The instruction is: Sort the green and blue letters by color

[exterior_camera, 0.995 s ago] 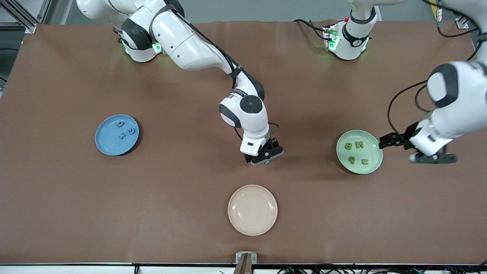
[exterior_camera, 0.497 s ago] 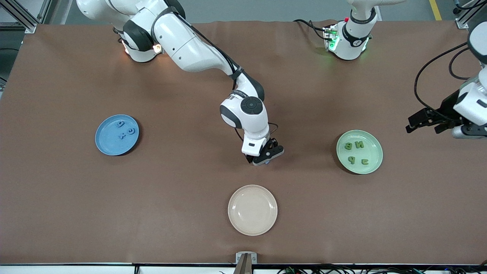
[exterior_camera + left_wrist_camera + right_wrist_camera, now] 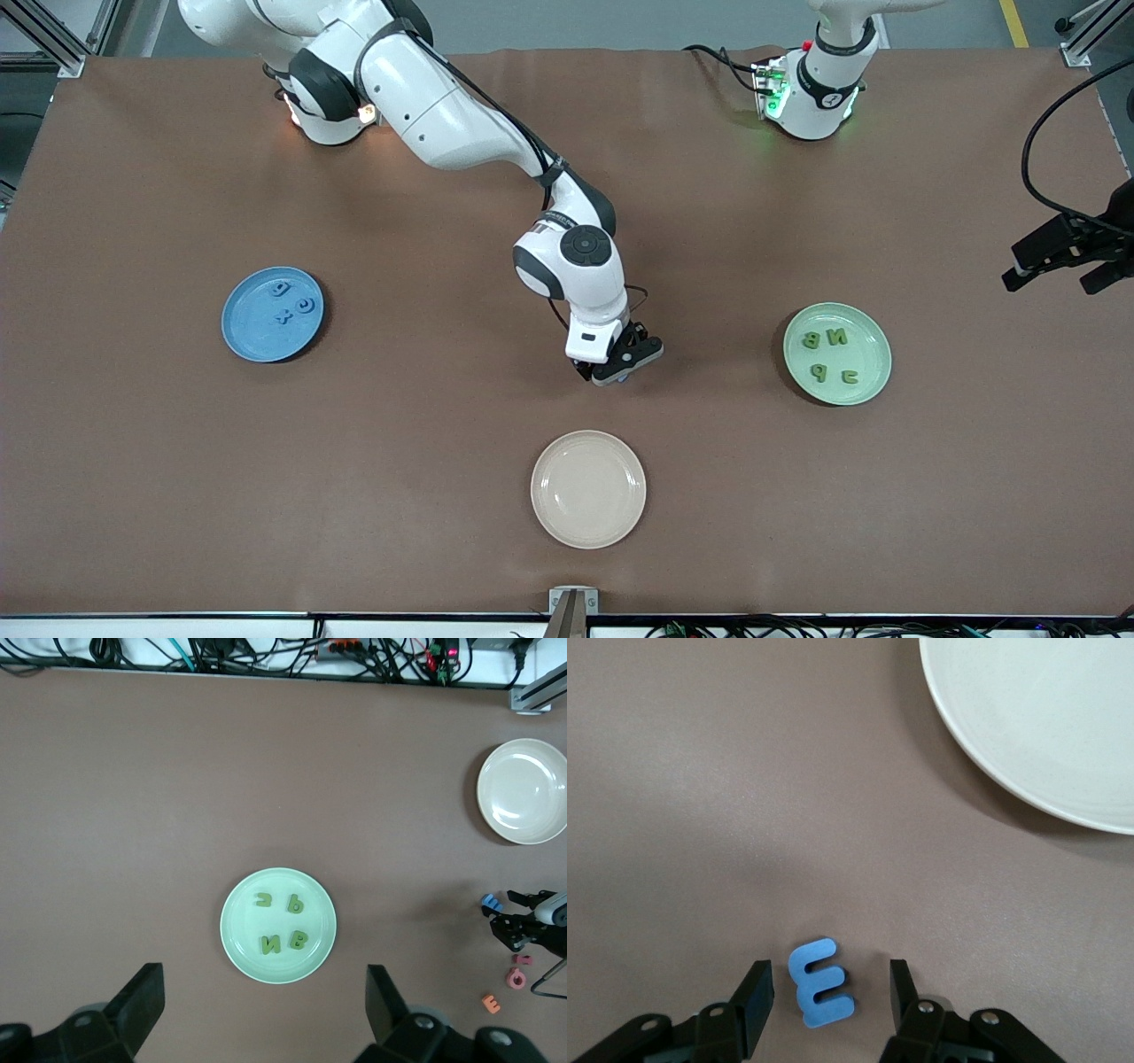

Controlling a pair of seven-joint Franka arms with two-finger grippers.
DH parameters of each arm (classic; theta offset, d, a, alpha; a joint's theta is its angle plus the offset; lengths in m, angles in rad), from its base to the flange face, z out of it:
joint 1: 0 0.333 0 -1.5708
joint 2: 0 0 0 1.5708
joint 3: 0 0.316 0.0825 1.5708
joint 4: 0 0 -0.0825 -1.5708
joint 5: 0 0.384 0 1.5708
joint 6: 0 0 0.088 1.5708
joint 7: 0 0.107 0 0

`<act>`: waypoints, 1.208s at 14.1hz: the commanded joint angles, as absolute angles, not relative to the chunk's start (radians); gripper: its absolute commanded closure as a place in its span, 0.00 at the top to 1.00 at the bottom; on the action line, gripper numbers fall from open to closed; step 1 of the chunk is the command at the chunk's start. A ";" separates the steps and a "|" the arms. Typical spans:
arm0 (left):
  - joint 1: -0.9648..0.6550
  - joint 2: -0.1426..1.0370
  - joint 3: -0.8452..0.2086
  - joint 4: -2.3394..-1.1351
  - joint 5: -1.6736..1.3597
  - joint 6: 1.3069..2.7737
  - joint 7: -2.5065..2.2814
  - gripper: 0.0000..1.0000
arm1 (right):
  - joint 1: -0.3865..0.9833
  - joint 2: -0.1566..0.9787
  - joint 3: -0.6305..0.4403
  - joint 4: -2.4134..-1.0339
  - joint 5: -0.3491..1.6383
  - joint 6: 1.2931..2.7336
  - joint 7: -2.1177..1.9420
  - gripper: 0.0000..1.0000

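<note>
Right gripper [image 3: 824, 1001], frame centre, narrowing around the blue E [image 3: 820, 982] lying on the table, not yet gripping; left gripper [image 3: 266, 1010] withdrawn wide open, empty, four green letters [image 3: 830, 354] plated.

Four olive green letters [image 3: 830, 355] lie flat on the green plate [image 3: 873, 341]; three blue letters [image 3: 290, 302] on the blue plate [image 3: 252, 332]; blue E [image 3: 820, 982] flat on the table near the cream plate [image 3: 1063, 718].
</note>
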State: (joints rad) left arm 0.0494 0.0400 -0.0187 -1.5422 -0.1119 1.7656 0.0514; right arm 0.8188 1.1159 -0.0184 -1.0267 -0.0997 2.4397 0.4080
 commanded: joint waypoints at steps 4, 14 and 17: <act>-0.023 0.100 0.052 -1.450 -0.123 1.740 0.041 1.00 | 0.822 1.143 -0.018 -1.002 -0.109 2.453 0.406 0.50; -0.068 0.009 0.118 -1.592 -0.123 1.695 0.032 1.00 | 0.724 1.085 0.098 -1.000 -0.054 2.286 0.376 0.00; -0.054 -0.020 0.100 -1.643 -0.123 1.700 0.034 1.00 | 0.589 1.022 0.185 -1.000 -0.054 2.093 0.222 0.00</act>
